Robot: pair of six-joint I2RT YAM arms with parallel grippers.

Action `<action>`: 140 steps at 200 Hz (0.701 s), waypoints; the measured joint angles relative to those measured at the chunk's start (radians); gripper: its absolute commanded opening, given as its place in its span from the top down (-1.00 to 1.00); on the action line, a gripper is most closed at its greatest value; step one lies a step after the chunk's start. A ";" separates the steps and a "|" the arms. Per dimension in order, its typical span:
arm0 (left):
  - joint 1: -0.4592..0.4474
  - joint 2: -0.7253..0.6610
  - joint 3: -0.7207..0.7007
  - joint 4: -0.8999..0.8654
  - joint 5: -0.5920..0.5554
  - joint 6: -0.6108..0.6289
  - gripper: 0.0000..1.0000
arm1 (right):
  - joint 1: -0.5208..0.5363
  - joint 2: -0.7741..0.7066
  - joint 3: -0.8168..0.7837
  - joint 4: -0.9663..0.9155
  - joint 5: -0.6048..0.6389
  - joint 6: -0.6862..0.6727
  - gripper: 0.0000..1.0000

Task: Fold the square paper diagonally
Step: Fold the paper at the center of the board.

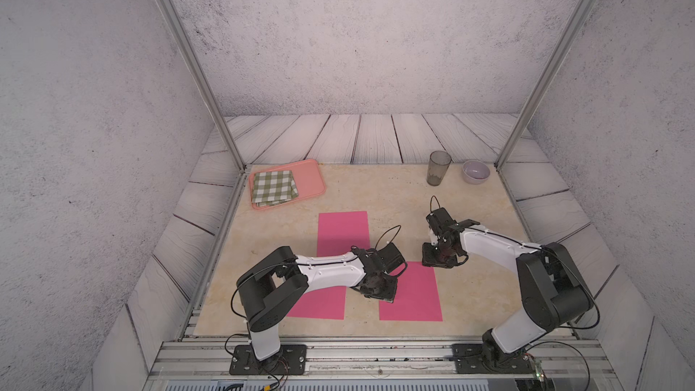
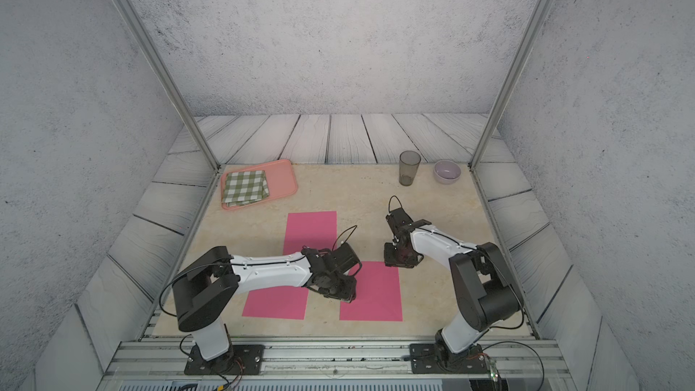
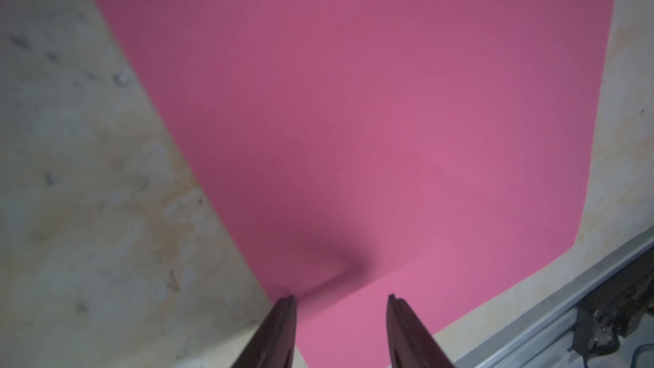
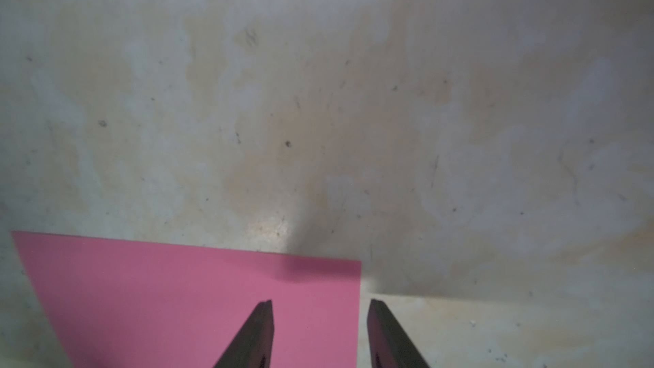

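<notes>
Paper point(image 1: 413, 295) may crumple or slide if the left gripper point(image 3: 340, 298) and right gripper point(image 4: 320, 301), fingers point(image 4: 260, 334) apart at its edges, pinch it wrong.

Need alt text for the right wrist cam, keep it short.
The right hand, its two dark fingertips apart, straddles an edge of the pink paper near its corner: one fingertip over the paper, the other over the mottled beige tabletop, which fills most of the view.
</notes>
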 measured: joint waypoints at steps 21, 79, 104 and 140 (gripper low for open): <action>0.002 0.041 0.052 -0.027 -0.023 0.024 0.07 | 0.000 0.000 -0.008 0.003 0.019 0.003 0.10; 0.038 0.136 0.186 -0.087 -0.050 0.099 0.07 | -0.012 -0.002 -0.042 0.007 0.048 0.023 0.16; 0.062 0.177 0.246 -0.106 -0.053 0.138 0.07 | -0.021 -0.024 -0.064 0.011 0.061 0.040 0.16; 0.093 0.242 0.347 -0.141 -0.053 0.210 0.05 | -0.039 -0.110 -0.114 -0.024 0.077 0.077 0.13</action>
